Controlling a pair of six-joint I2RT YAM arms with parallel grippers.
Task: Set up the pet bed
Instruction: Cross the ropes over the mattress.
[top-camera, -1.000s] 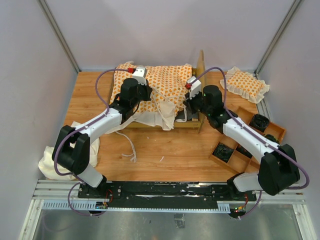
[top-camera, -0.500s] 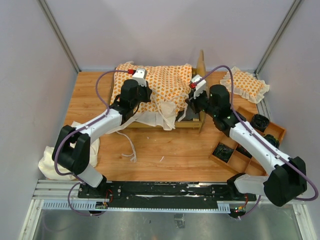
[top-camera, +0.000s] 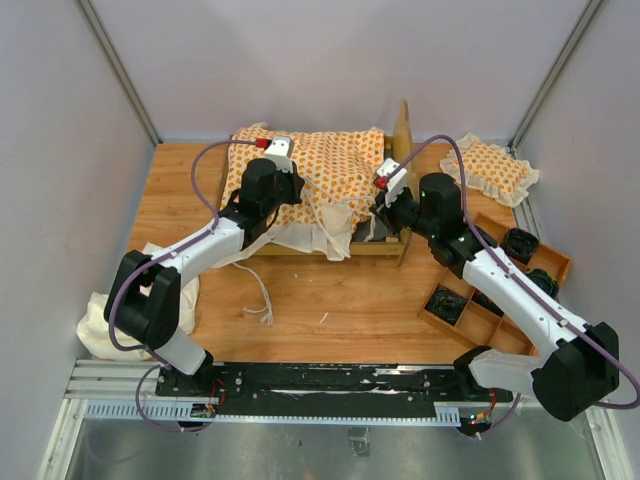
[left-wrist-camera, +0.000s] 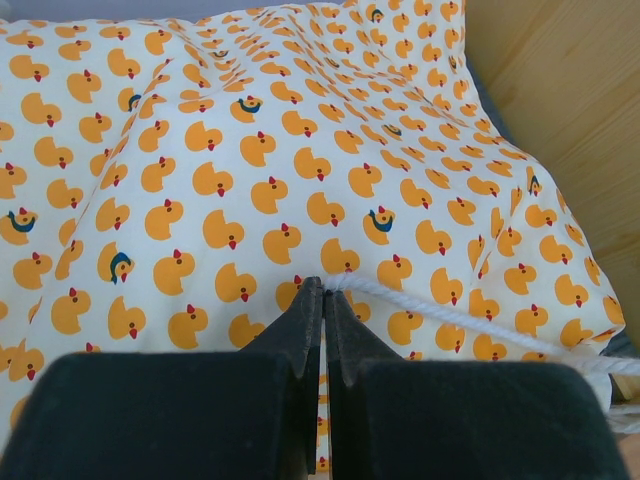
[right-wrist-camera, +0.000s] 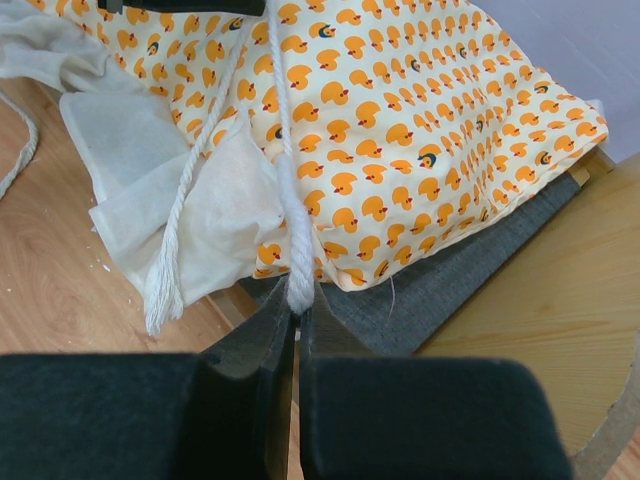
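Orange-duck cushion (top-camera: 320, 180) lies rumpled across the bed frame (top-camera: 403, 128), covering most of it. The grey base (right-wrist-camera: 440, 280) shows bare at the frame's headboard end.

Right gripper (right-wrist-camera: 297, 312) is over that same end, clamped tight on a white tie string (right-wrist-camera: 288, 190).

Left gripper (left-wrist-camera: 322, 300) is closed on a white tie string above the cushion, near the frame's middle.

Step in hand, as I judge it: pulling the white tie strings with both grippers, likely to tie them. The next move likely calls for the right gripper to let go of the string and go back toward the left gripper, with the left gripper held steady.
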